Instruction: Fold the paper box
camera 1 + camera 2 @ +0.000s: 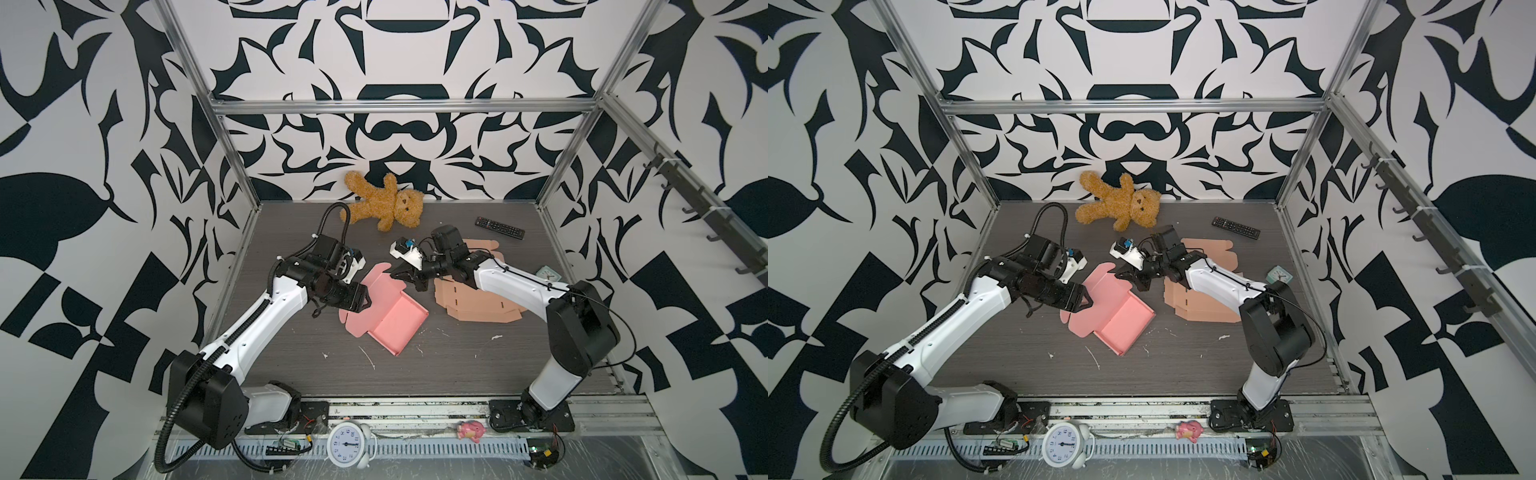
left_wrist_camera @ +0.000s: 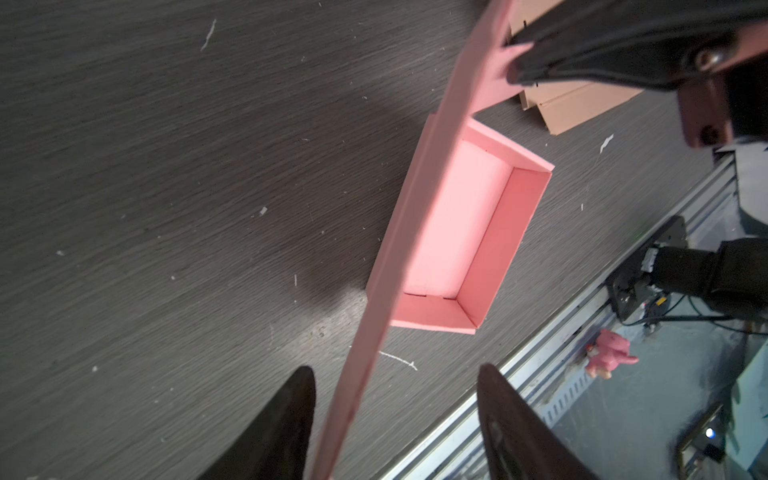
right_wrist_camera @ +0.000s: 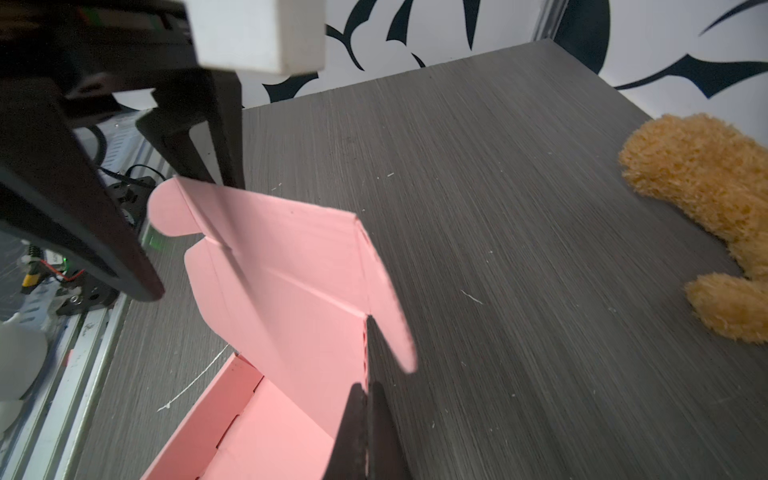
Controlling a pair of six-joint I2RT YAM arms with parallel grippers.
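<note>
Grey counter first: pink paper box sits mid-counter between both arms, tray part already formed, walls up, base flat on the counter, just beside a tan cardboard blank lying flat under the right arm; teddy bear well apart at the back wall, not relevant. Step in hand looks like closing the lid, which stands raised off the tray's back wall, tilted, not yet over the opening. To do it well, my judgement: swing the lid about its hinge crease, no dragging, or the light tray may slide or tip; brace a tray wall with the free arm; bend the ear flap inward before the lid comes down so it tucks inside the side wall instead of jamming on top; thin card, a hard pull could crumple it at the pinch. Right fingers clenched, grasping the lid at its side edge, right on the crease by the ear flap. Left fingers released, spread apart, the lid's other end edge-on between them, touching neither as far as the left wrist view shows; tray lies beyond them
</note>
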